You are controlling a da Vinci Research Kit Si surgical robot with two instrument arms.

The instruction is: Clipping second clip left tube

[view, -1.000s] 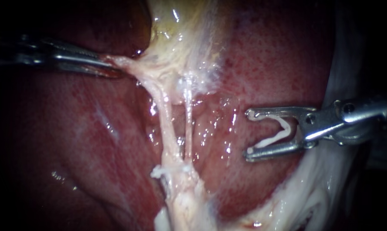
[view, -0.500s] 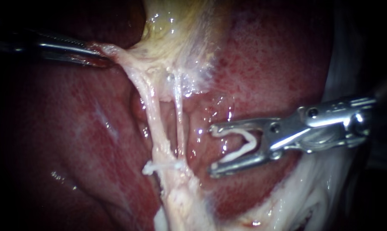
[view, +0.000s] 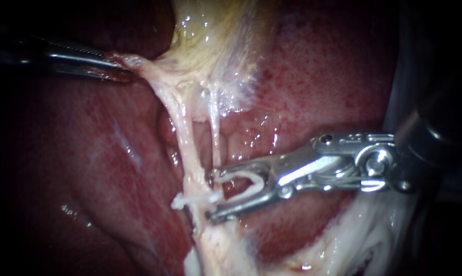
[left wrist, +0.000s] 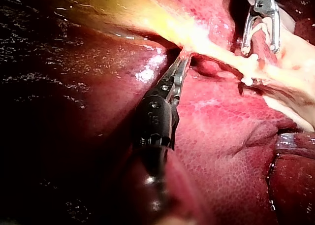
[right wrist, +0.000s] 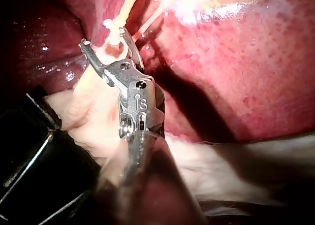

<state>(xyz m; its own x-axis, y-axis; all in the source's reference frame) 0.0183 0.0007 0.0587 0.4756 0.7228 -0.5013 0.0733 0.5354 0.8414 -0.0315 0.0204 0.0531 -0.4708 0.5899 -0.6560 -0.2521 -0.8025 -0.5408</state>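
**Nearly at the tube: seat the second clip cleanly**

Endoscope view: the left instrument (view: 116, 69) comes in from 9 o'clock, its jaws clamped on a pale fold at the foot of the gallbladder (view: 210, 41). It pulls that fold toward 10 o'clock, so two strands stand taut over the liver (view: 113, 153). The left tube (view: 187, 148), the thicker one, runs from 12 toward 6 o'clock at centre. The thin right tube (view: 215, 138) lies just beside it on the 3 o'clock side. What looks like a white seated clip (view: 187, 199) crosses the left tube's lower end.

The right instrument (view: 214, 196) enters from 3 o'clock. Its jaws stand wide apart and cradle an unclosed loaded clip (view: 241, 175), one leg against each jaw. The tips sit at the right tube's lower end, level with the seated clip. I cannot tell whether either tube lies between them yet.

To do this well, I judge:
- Shift the jaws toward 12 o'clock, clear of the seated clip.
- Take only the left tube, square across it.
- See both tips past the tube before closing.
- Hold the left traction steady.

No brand or label can be read except the letters "IS" on the right instrument. Only small stamped marks show on the instruments.
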